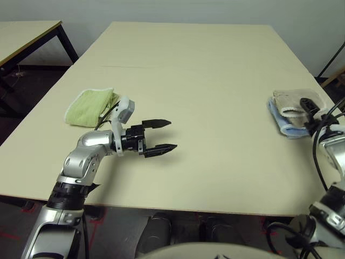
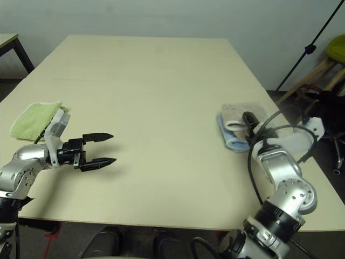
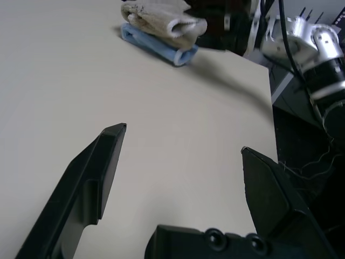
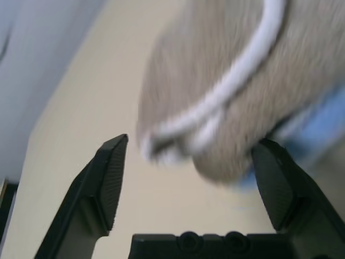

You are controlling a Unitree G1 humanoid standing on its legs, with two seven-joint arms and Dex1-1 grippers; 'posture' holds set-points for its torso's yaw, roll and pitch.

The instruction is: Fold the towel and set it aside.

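The beige towel [image 1: 290, 101] lies folded near the table's right edge, resting on a folded light blue towel [image 1: 285, 128]. My right gripper [image 4: 188, 156] is open right at the near side of the beige towel [image 4: 242, 81]. The towel's white-edged fold sits just ahead of and between the spread fingers, and neither finger presses on it. My left gripper [image 1: 161, 135] hovers open over the bare left-middle of the table with nothing between its fingers. The left wrist view looks across the table to the towel [image 3: 156, 19].
A folded light green towel [image 1: 89, 105] lies near the table's left edge, behind my left forearm. A second table [image 1: 27, 32] stands at the far left. A wooden stool [image 2: 323, 70] and a black stand are off the right side. A black cable [image 2: 269, 129] loops by my right arm.
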